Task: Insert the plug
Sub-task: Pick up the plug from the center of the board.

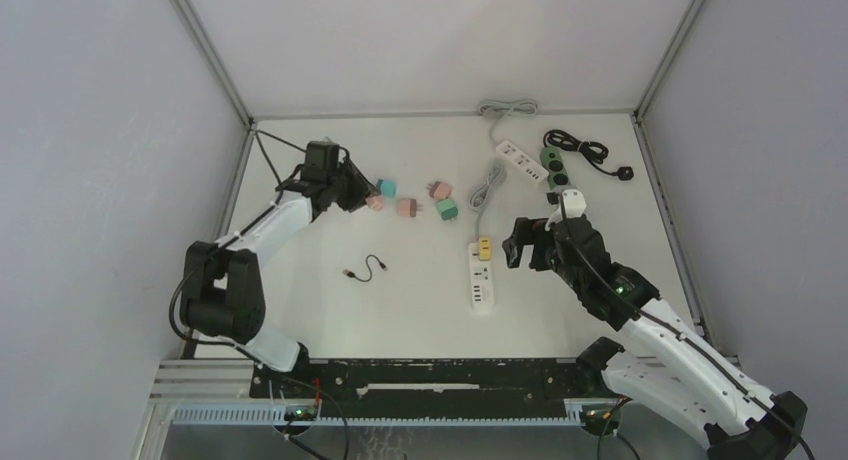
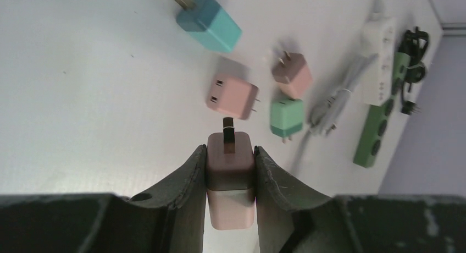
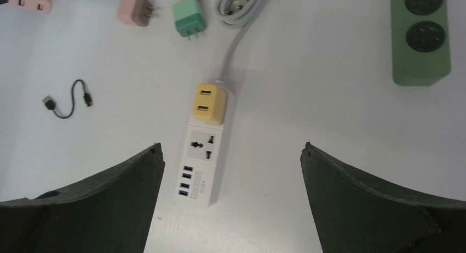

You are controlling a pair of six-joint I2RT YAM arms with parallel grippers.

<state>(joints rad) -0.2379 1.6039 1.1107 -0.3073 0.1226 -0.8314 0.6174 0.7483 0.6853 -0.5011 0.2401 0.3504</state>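
At far left of the white table [image 1: 300,310], the left gripper [image 2: 229,149] is clenched on a pink plug [image 2: 230,181], one finger pressed to each side, its prongs pointing away from the wrist. Just beyond it lie 4 loose plugs: a teal plug [image 2: 209,28] farthest left, a second pink plug [image 2: 232,93] nearest the held one, a brown-pink plug [image 2: 292,74] and a green plug [image 2: 286,116] side by side to the right. Nearer the arm bases, a short black USB cable [image 1: 365,269] lies curled and well apart from the plugs.

At centre lies the white strip [image 3: 204,154], with a yellow adapter [image 3: 209,103] seated at its far end, 1 empty socket in front of that and 4 blue USB ports at the near end. Its grey cord [image 1: 488,185] coils away toward the back.

The right gripper [image 1: 522,248] hangs just right of the strip, jaws spread wide and holding nothing. Farther back and right sit a second white strip [image 1: 522,160], a green strip [image 1: 555,165] and a coiled black cord [image 1: 585,152].
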